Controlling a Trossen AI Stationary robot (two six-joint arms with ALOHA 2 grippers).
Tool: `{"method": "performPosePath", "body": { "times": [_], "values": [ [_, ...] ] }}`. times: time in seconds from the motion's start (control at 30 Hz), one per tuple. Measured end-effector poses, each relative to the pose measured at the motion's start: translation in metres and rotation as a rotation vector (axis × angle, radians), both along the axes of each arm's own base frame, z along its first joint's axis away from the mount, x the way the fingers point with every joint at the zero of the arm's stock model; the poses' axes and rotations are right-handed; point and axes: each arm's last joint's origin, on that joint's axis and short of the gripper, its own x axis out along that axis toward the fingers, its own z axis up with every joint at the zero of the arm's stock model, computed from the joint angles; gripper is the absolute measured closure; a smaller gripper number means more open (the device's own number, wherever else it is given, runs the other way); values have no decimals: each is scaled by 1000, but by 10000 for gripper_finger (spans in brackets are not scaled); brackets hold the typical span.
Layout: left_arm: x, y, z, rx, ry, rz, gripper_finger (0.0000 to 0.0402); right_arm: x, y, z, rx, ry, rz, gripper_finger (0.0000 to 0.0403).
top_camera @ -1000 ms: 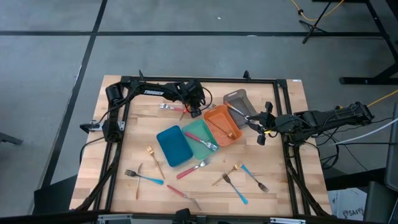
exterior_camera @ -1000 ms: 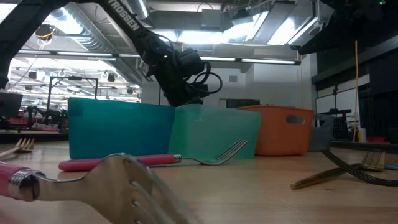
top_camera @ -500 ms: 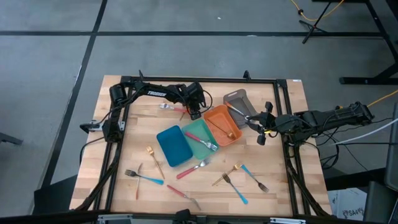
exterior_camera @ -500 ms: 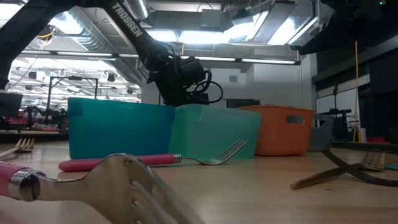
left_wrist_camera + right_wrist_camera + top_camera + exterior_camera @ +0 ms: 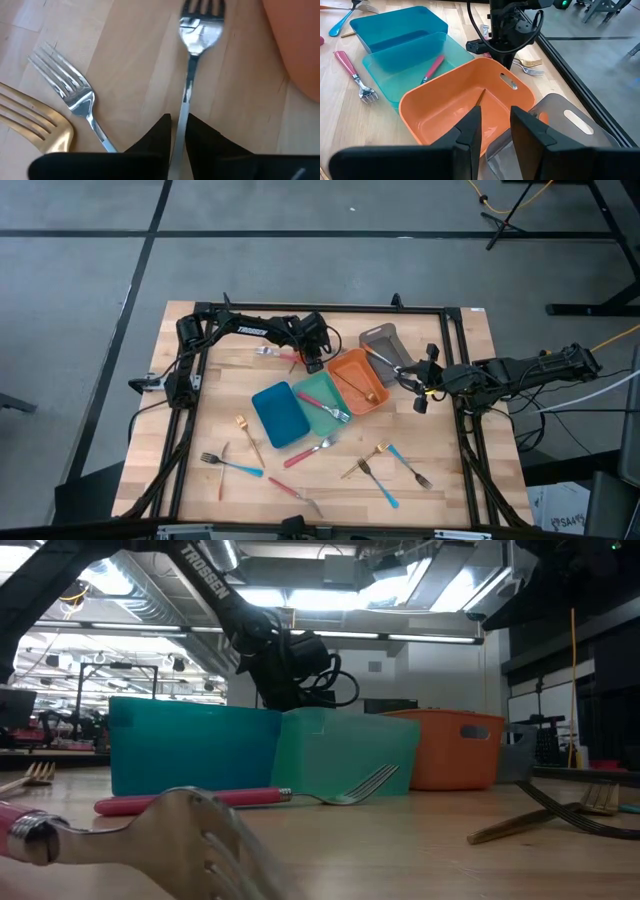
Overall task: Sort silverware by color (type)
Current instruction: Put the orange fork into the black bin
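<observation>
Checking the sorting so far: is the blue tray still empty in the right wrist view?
Yes, the blue tray shows only its bare floor, while the teal tray beside it holds a red-handled fork.

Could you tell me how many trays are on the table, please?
4, in a diagonal row: the blue tray, the teal tray touching it, the orange tray, and the grey tray nearest the far edge. None seems hidden.

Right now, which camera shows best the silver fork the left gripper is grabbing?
The left wrist view: the silver fork fills it, its thin handle running between the left gripper fingers. The high view shows that gripper over the spot, hiding the fork. In the low view the trays block it. The right wrist view shows only the arm there.
</observation>
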Motion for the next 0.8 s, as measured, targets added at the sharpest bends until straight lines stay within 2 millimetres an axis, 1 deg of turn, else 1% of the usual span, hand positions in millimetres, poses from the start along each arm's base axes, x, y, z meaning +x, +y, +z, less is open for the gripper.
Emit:
{"method": "performPosePath", "body": {
  "times": [0.27,0.63,0.73,0.8],
  "values": [
    [0,0,0,3,2,1,392,0,0,0,0,0,0,308],
    [0,0,0,5,3,3,391,0,0,0,0,-1,0,308],
    [0,1,5,14,10,7,391,0,0,0,1,-2,0,308],
    [4,3,12,30,-1,-2,391,0,0,0,1,-3,0,308]
  ]
}}
